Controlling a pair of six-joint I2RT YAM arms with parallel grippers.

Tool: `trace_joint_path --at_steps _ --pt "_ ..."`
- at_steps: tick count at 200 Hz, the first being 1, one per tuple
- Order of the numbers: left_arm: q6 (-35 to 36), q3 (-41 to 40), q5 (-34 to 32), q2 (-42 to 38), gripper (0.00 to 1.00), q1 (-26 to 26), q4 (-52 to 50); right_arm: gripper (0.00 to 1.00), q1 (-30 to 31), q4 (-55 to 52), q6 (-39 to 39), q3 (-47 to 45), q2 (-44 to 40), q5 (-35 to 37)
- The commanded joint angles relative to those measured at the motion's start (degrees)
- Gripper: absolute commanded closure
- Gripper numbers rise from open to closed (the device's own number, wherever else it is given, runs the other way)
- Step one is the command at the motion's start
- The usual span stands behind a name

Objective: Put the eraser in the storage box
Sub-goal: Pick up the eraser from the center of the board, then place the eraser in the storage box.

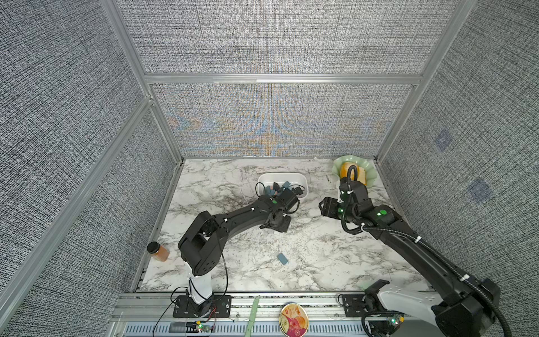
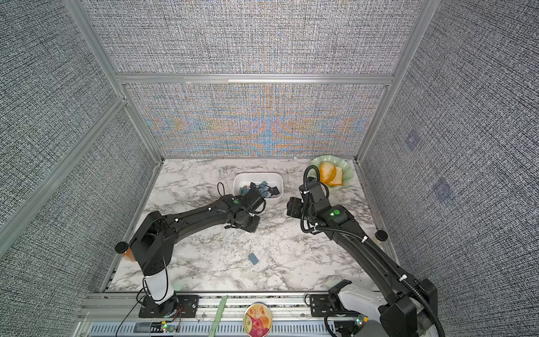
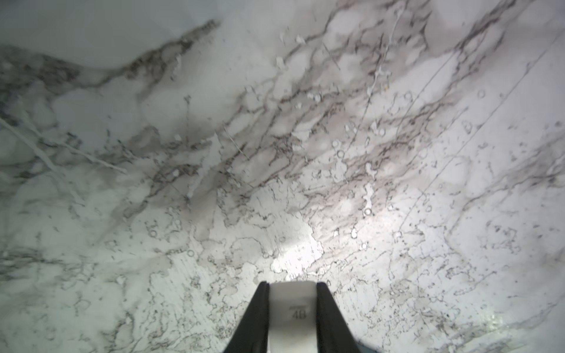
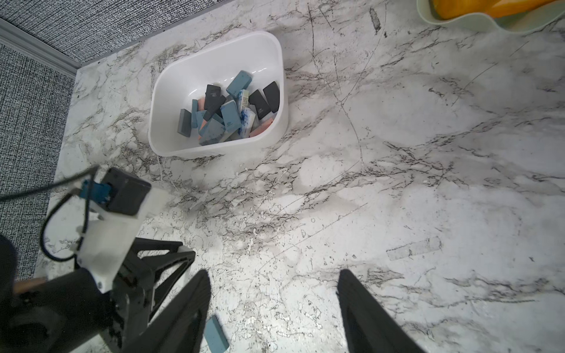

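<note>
Pinched in left pincer (image 3: 293, 285): white eraser (image 3: 292, 318), over marble worktop (image 3: 397, 183). Right pincer (image 4: 273, 275) spread, empty; storage box (image 4: 195, 70) seen ahead of it, blue eraser (image 4: 215, 337) beside it.

- The table top (image 1: 320, 248) is showing a smooth marble-patterned finish, throwing back light in patches and carrying fine scratches and scuffs.
- The storage box (image 4: 189, 76) is looking like white plastic, smooth and glossy, with highlights on its inner walls.
- The white eraser (image 3: 292, 311) is looking matt and rubbery, with small dark print on its face.
- The fingers (image 3: 253, 321) of the left gripper (image 3: 292, 286) are showing as plain black plastic, matt.
- The blue eraser (image 1: 283, 258) is looking dull and matt.
- The wall panels (image 1: 277, 35) are showing a coarse woven grey cloth.
- The frame rails (image 1: 280, 78) are gleaming like brushed aluminium.
- The dish (image 2: 345, 167) is shining pale green, smooth and glossy.
</note>
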Motion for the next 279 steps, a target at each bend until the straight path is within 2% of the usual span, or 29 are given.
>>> trace_joint_path --at_steps 1,44,87,114,179,233,279 --pt "2.70 4.20 -0.49 1.14 0.74 1.90 -3.36 0.31 -0.47 -0.08 -0.46 -0.09 -0.47 1.20" --pt "6.68 20.64 -0.79 7.86 0.74 5.97 -9.27 0.31 -1.91 0.01 -0.70 -0.11 -0.81 0.18" --pt "9.53 40.03 -0.52 20.02 0.74 9.39 -16.09 0.31 -2.44 0.61 -0.26 -0.43 -0.14 -2.08" --pt "10.17 47.81 0.67 25.71 0.74 11.34 -17.63 0.31 -2.43 0.62 0.25 -1.23 0.22 -2.93" --pt "8.63 48.27 2.45 30.13 0.73 13.77 -9.77 0.31 -2.45 0.19 0.73 -2.93 -0.65 -3.52" --pt "6.75 46.96 3.85 29.98 0.52 14.86 -5.89 0.31 -2.36 -0.59 -0.55 -2.14 -0.34 -5.02" --pt "5.63 42.78 2.82 24.46 0.46 15.20 -3.04 0.31 0.72 -1.76 -5.40 -0.85 0.43 -5.48"
